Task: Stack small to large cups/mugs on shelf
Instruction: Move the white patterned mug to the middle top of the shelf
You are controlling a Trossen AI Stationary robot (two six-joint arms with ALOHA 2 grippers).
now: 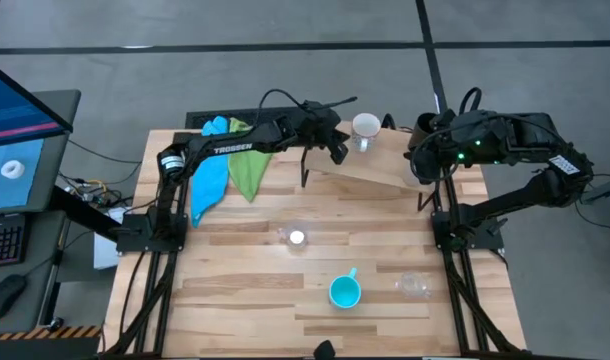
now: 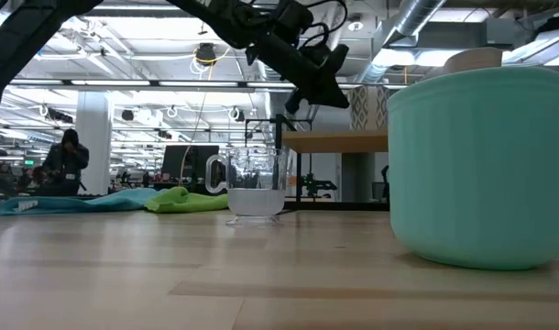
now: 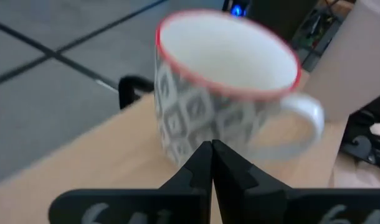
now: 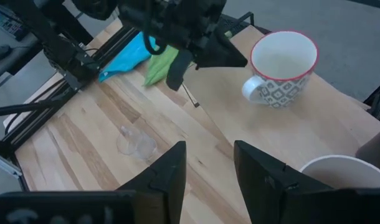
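While the white mug [image 1: 365, 127] stands at the back edge of the shelf [image 1: 370, 168], the left gripper [image 1: 337, 150] is held just beside it with its fingers pressed fully together and nothing between them. This pose may be meant for nudging the mug, but that is only a judgement.

The right gripper [image 4: 205, 163] is kept above the right end of the shelf, its fingers parted and empty, next to a pale cup [image 4: 339, 171] at the shelf's edge. The mug is close to the shelf's edge, so a push outward could tip it off.

On the table [image 1: 245, 290] the cyan mug [image 1: 345, 291] and two clear cups [image 1: 296, 238] [image 1: 414, 285] are well apart, with free board between them.
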